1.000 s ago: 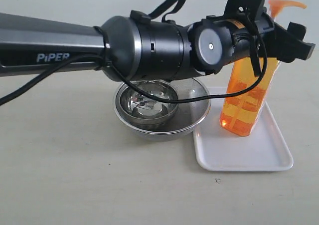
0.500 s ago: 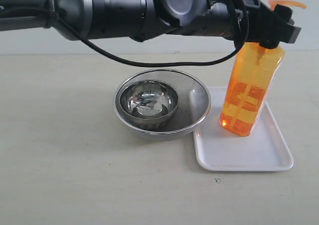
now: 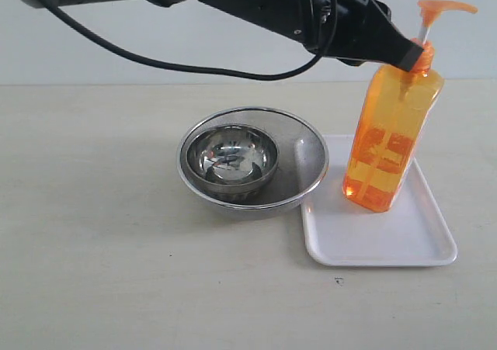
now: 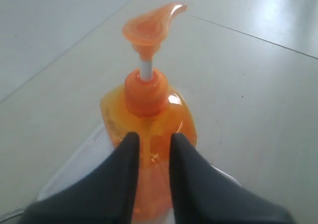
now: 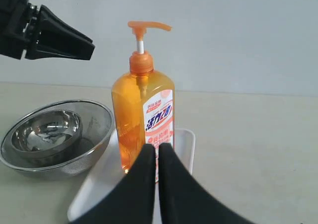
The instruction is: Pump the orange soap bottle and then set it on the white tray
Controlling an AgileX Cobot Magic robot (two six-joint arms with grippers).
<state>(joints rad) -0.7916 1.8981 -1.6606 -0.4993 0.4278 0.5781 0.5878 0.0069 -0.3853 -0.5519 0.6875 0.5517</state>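
Pale, bare table (image 3: 93,272) runs back to a plain light wall, and on it lies the white tray (image 3: 373,245) with the orange soap bottle (image 3: 392,140) standing on it, nearer the tray's far edge than its near one. Its pump head (image 3: 443,7) is up on the white stem, and the white-red label (image 5: 159,117) faces my right wrist camera. My left claw (image 4: 153,137) hangs at the height of the bottle's collar. Its two dark fingers (image 4: 124,157) are drawn close with only a slim gap between them, and through that gap I see the bottle's shoulder beyond. Nothing sits between the fingers. In the exterior view the tip seems to meet the collar, but the right wrist view shows clear space between tip and bottle, so I am touching nothing. My right claw (image 5: 156,147) is in front of the bottle, fingers pressed together and empty. Just beside the tray's left edge stands a large steel bowl (image 3: 307,164) with a smaller bowl (image 3: 233,156) nested inside.
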